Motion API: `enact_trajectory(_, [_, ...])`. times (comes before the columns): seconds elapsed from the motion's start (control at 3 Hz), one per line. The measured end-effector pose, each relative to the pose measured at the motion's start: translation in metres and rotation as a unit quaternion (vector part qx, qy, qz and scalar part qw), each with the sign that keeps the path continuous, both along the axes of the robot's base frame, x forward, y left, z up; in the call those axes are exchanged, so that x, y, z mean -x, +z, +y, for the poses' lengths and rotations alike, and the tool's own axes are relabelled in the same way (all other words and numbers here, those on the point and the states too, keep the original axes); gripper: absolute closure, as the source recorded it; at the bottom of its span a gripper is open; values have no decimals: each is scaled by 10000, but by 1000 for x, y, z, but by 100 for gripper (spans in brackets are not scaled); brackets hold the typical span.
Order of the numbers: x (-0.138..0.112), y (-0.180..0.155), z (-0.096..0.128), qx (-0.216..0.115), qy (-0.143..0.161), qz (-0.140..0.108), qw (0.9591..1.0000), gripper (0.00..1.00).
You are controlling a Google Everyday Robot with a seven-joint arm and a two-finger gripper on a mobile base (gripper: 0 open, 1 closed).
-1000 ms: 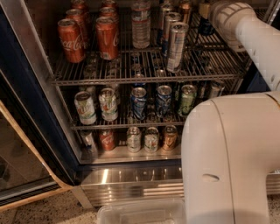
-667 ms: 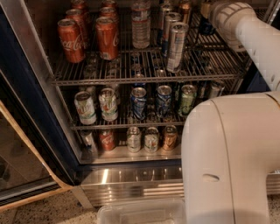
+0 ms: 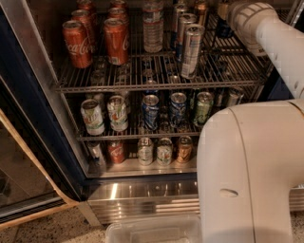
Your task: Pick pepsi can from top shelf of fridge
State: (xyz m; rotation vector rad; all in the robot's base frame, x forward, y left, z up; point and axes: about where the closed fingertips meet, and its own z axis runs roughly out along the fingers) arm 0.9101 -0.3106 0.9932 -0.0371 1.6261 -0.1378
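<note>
The fridge stands open, its glass door swung out at the lower left. On the top shelf, two rows of red Coca-Cola cans stand at the left, a water bottle in the middle and tall slim silver cans to its right. The white arm reaches in from the right, with the end effector at the shelf's back right, closed around the dark blue pepsi can. A clear plastic bin sits below the fridge.
</note>
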Motion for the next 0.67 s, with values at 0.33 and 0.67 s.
enact_trajectory(0.33, [9, 9, 3, 156, 45, 44, 9999, 100])
enact_trajectory(0.67, [25, 27, 5, 284, -9, 7, 9996, 100])
